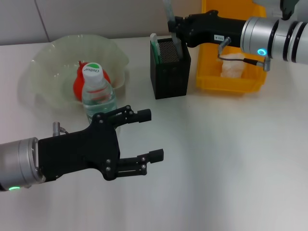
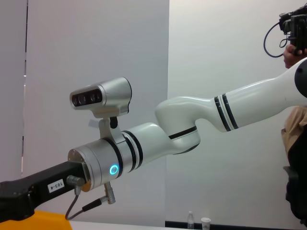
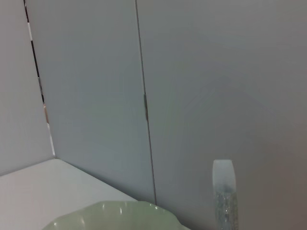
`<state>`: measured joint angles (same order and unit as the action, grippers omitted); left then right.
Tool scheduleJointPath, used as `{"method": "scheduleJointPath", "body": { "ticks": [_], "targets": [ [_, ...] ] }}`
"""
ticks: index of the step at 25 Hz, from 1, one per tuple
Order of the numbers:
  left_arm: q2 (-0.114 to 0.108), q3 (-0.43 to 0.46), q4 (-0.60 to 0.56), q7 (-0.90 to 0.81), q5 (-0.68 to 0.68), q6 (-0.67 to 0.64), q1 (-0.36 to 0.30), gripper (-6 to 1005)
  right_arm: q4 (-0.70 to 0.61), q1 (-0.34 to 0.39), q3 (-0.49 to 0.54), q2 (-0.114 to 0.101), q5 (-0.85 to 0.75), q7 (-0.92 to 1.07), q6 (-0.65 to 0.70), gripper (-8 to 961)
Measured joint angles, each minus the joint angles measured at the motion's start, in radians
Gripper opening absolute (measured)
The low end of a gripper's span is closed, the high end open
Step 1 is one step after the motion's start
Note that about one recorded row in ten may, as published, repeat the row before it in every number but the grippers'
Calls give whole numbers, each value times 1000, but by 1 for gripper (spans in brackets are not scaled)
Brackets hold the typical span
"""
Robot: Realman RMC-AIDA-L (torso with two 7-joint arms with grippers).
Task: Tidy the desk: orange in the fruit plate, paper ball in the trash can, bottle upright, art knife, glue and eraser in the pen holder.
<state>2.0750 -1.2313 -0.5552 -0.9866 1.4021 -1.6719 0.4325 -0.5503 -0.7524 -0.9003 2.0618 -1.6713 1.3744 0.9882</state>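
From the head, the left claw [image 1: 153, 135] hangs released just beside the upright bottle [image 1: 98, 95]; the orange [image 1: 81, 83] sits in the fruit plate [image 1: 43, 65]. The right claw [image 1: 173, 28], above the pen holder [image 1: 169, 70], I cannot tell. The paper ball [image 1: 234, 66] lies in the trash can [image 1: 211, 79]. Right wrist: plate rim and a slim pale thing.

A robotics lab or test room set up as a mock office desk

A plain white counter [image 1: 231, 159] stands against bare grey wall panels [image 3: 201, 96], carrying staged desk items: a black mesh pen holder [image 1: 169, 72], a yellow trash can [image 1: 231, 77], a pale green fruit plate [image 1: 53, 62]. The left wrist view shows a white robot arm [image 2: 230, 115] with a camera unit [image 2: 101, 96] mounted at its wrist, a person [image 2: 296, 48] at the room's edge holding camera gear, and a bottle and cup [image 2: 205, 223] on a far surface.
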Motion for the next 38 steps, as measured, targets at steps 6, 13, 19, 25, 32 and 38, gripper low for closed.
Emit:
{"method": "scheduleJointPath", "body": {
  "ticks": [6, 13, 19, 25, 32, 38],
  "targets": [
    [0, -2, 6, 0, -1, 0, 1, 810, 7, 1, 0, 0, 0, 0, -10, 133],
    [0, -2, 6, 0, -2, 0, 3, 810, 8, 1, -4, 0, 1, 4, -11, 135],
    [-1, -8, 6, 0, -1, 0, 5, 810, 7, -3, -8, 0, -1, 8, -2, 137],
    [-2, -15, 6, 0, -1, 1, 11, 810, 7, -7, -12, 0, -3, 9, -2, 139],
    [-3, -16, 6, 0, -1, 1, 15, 810, 0, -5, -4, 0, 0, 10, -9, 285],
    [-3, -16, 7, -6, 1, 4, 23, 810, -24, 6, -1, 0, 0, 10, 4, 381]
  ]
}}
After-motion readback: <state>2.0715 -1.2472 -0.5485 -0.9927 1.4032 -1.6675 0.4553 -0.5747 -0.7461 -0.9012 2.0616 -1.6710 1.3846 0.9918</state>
